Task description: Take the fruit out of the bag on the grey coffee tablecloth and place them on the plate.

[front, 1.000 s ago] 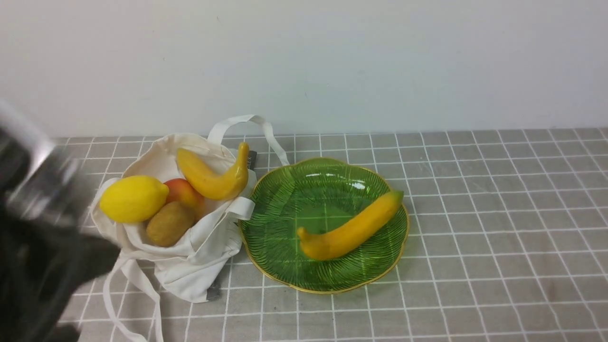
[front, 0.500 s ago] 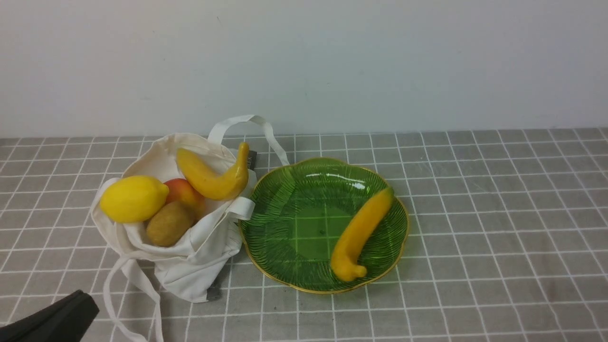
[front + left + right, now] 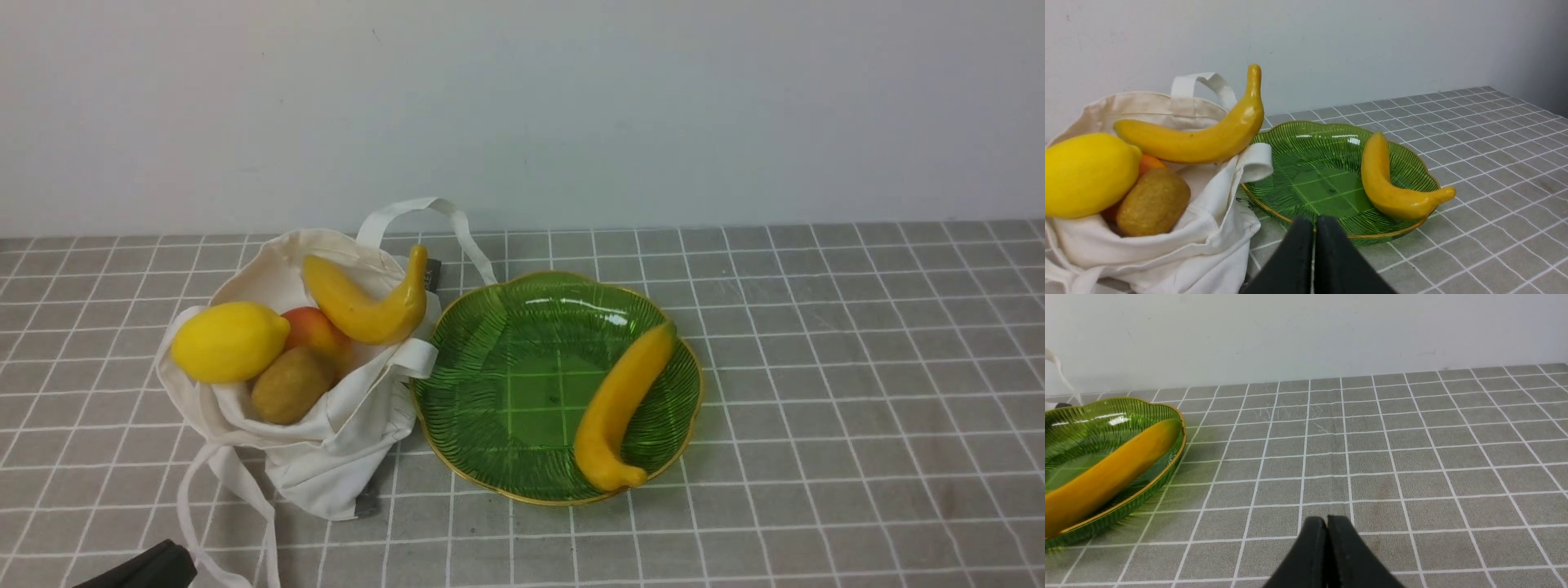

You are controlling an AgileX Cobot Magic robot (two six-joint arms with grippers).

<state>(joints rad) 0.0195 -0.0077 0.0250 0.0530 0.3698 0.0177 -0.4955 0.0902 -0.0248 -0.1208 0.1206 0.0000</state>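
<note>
fruit (image 3: 291, 384) lay split: one curved yellow toy banana (image 3: 620, 408) on the green glass plate (image 3: 506, 343), four glossy pieces (image 3: 229, 341) in the off-white cloth bag (image 3: 326, 457) just beside it. left gripper (image 3: 1314, 222) and right gripper (image 3: 1327, 520) were clenched, empty. it seemed best to open wide and take the topmost banana (image 3: 367, 306) mid-curve.

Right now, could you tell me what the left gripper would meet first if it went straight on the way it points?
Probably the wall behind, passing above the plate: the shut left gripper points nearly level, over it, the bag lying just off to the side. Depth is unclear.
</note>
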